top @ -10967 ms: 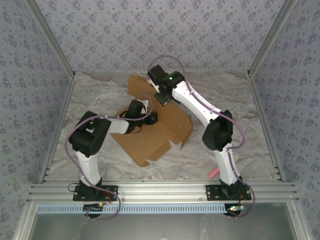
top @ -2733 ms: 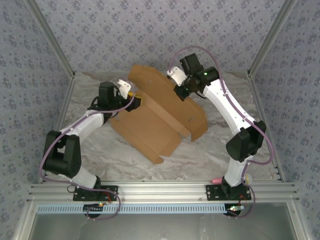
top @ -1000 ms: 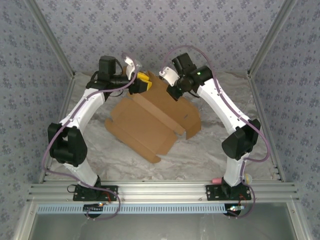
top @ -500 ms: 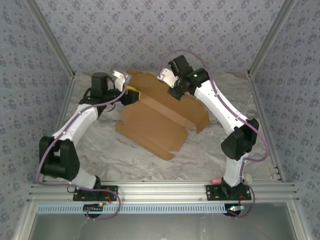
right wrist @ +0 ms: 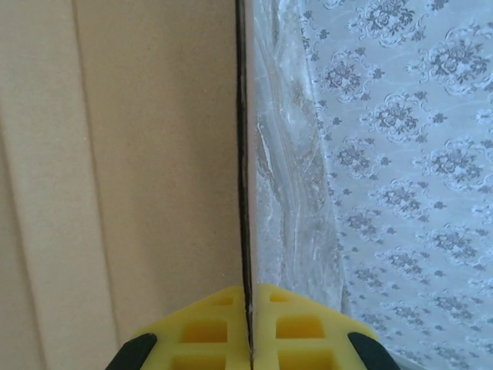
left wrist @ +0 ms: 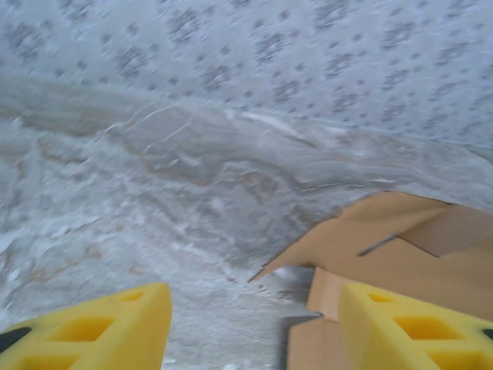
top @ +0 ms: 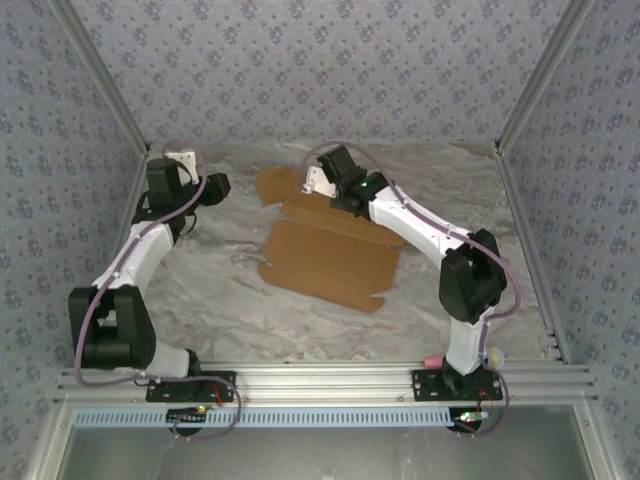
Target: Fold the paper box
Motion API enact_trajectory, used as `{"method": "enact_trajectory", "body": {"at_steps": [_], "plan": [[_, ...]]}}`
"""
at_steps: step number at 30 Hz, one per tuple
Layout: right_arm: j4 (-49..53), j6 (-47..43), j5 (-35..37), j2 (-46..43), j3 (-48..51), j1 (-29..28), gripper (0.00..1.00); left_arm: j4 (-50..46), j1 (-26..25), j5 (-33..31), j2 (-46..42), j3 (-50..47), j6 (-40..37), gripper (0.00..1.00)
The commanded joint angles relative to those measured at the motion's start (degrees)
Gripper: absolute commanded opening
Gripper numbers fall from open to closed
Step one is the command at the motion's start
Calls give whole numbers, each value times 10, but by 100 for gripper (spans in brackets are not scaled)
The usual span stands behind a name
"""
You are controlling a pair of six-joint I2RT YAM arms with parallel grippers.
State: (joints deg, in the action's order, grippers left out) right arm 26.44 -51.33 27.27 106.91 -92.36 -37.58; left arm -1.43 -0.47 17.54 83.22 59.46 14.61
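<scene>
The paper box [top: 330, 250] is a flat brown die-cut sheet lying in the middle of the table, with a flap raised at its far edge. My right gripper [top: 322, 196] is at that far edge. In the right wrist view my right gripper [right wrist: 250, 327] is shut on the thin edge of the paper box [right wrist: 139, 154]. My left gripper [top: 217, 185] hangs at the far left, apart from the sheet. In the left wrist view my left gripper [left wrist: 254, 331] is open with mostly table between its yellow fingers [left wrist: 115, 320]. The paper box [left wrist: 400, 247] lies to its right.
A pink stick-shaped toy [top: 432, 357] lies by the right arm's base. Patterned walls close the back and both sides. An aluminium rail [top: 320, 380] runs along the near edge. Marbled table surface [top: 220, 290] shows left of the sheet.
My left gripper has opened wider and drawn back to the left, away from the sheet. The sheet has come down flatter and shifted right and nearer. My right gripper has stayed at about the same height.
</scene>
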Motion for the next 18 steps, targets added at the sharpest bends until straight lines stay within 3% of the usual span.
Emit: {"method": "enact_trajectory", "body": {"at_steps": [1, 9, 18], "plan": [[-122, -69, 41, -27, 44, -6, 0, -24, 2, -25, 42, 45, -11, 60], [-295, -163, 69, -36, 140, -14, 0, -71, 12, 16, 190, 159, -54, 60], [-417, -211, 72, -32, 204, -12, 0, -128, 9, 81, 307, 281, -89, 58]]}}
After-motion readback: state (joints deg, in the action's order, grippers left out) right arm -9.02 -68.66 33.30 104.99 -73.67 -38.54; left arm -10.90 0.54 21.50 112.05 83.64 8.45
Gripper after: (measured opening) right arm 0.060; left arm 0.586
